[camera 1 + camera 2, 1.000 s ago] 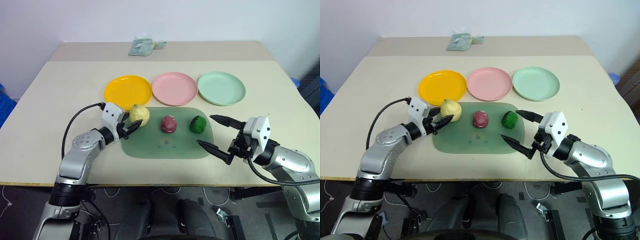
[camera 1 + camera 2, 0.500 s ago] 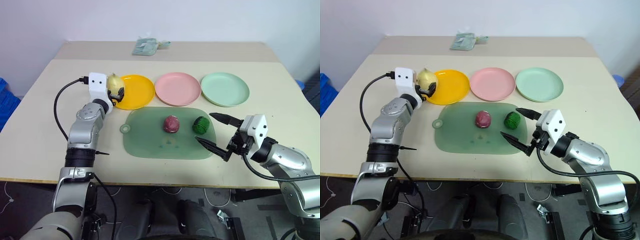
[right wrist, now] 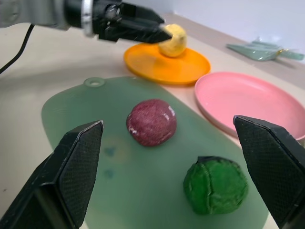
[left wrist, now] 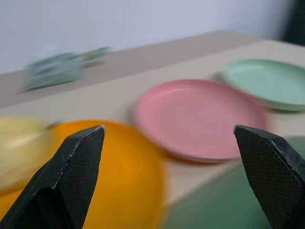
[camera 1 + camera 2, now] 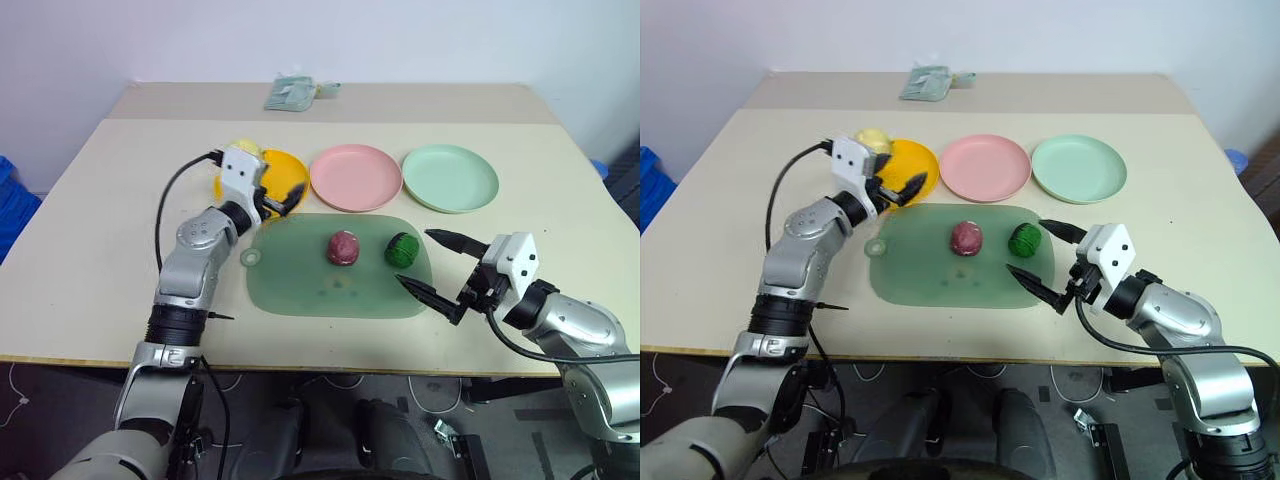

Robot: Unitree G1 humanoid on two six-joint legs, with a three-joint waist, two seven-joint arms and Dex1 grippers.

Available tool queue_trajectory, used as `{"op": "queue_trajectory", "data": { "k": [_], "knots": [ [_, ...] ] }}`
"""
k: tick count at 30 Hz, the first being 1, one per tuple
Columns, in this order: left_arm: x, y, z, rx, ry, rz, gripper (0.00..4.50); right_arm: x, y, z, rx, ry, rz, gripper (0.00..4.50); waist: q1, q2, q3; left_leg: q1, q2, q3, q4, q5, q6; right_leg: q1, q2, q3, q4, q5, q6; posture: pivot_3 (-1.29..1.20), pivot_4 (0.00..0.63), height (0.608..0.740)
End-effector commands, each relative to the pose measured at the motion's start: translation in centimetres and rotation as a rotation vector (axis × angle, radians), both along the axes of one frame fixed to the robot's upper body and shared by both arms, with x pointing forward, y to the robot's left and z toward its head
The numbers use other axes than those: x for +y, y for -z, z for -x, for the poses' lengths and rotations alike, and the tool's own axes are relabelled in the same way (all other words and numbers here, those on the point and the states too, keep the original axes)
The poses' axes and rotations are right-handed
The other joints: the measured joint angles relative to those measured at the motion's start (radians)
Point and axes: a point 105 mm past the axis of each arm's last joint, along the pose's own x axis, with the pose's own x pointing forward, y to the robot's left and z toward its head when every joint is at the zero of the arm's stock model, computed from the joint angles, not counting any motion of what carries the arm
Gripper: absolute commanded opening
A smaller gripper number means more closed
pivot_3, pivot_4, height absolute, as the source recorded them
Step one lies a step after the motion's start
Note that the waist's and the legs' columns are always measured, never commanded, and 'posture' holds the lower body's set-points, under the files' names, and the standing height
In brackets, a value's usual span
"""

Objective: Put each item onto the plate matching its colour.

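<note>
You have 1 of 3 items placed, by the look of it. Start with the table (image 5: 90,250): on it lies the translucent green tray (image 5: 300,280), and behind that the 3 plates stand in a row: yellow plate (image 5: 290,172), pink plate (image 5: 355,177) and mint green plate (image 5: 450,178). The pink and mint plates are bare.

The pale yellow item (image 5: 872,139) sits at the far left edge of the yellow plate, so that pairing looks done. The reddish-purple item (image 5: 342,248) and the green ridged item (image 5: 402,247) lie on the tray, near each other, both apart from their plates; those 2 are left for you.

Your left gripper (image 5: 281,197) hangs over the yellow plate with its fingers spread wide and nothing between them, just beside the yellow item. Your right gripper (image 5: 432,265) waits at the tray's right edge, near the green item, jaws fully apart and empty.
</note>
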Motion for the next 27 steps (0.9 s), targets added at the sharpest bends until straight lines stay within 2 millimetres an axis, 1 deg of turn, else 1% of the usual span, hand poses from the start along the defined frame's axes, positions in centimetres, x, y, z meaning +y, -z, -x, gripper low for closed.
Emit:
{"op": "queue_trajectory", "data": {
  "k": [1,6,8,13,22,26,27],
  "knots": [
    [-1.1,-0.7,0.5,-0.018,0.089,-0.030,4.43,0.7,-1.9,0.2,-0.068,-0.009,0.008,4.50,0.000,0.000,0.000,0.000,0.000,0.000,0.000,0.000,0.000,0.000,0.000,0.000,0.000,0.000,0.000,0.00,0.150,0.740],
    [-3.6,0.8,1.1,0.062,0.249,-0.064,4.43,1.0,-2.5,0.1,-0.071,0.003,0.011,4.50,0.003,0.000,0.000,0.000,0.000,0.000,0.000,0.001,0.002,0.000,0.000,0.000,-0.001,0.000,0.000,0.00,0.150,0.740],
    [-4.2,1.1,1.5,0.082,0.304,-0.085,4.43,1.0,-2.7,0.1,-0.072,0.009,0.014,4.50,0.002,0.000,0.000,-0.001,0.000,0.000,0.000,0.001,0.002,0.000,0.000,0.000,-0.001,0.000,0.000,0.00,0.150,0.740],
    [-4.6,1.8,2.4,0.135,0.405,-0.125,4.43,0.4,-2.4,0.4,-0.069,0.035,0.022,4.50,0.000,0.000,0.000,-0.001,0.000,0.000,0.000,0.001,0.002,-0.001,0.000,0.000,-0.001,0.000,0.000,0.00,0.150,0.740],
    [-6.0,4.4,3.5,0.186,0.515,-0.272,4.43,-1.0,-0.3,1.0,-0.056,0.067,0.022,4.50,0.001,0.000,0.000,-0.001,0.000,0.000,0.000,0.001,0.002,-0.001,0.000,0.000,-0.001,0.000,0.000,0.00,0.150,0.740],
    [-6.1,5.2,3.0,0.206,0.493,-0.305,4.43,-1.4,0.3,1.2,-0.059,0.077,0.024,4.50,0.000,0.000,0.000,-0.001,0.000,0.000,0.000,0.001,0.002,-0.001,0.000,0.000,-0.001,0.000,0.000,0.00,0.150,0.740],
    [-6.1,5.2,2.9,0.203,0.486,-0.305,3.91,-1.4,0.4,1.2,-0.062,0.080,0.024,4.50,0.000,0.000,0.000,-0.001,0.000,0.000,0.000,0.001,0.002,-0.001,0.000,0.000,0.000,0.000,0.000,0.00,0.150,0.740]
  ]
}}
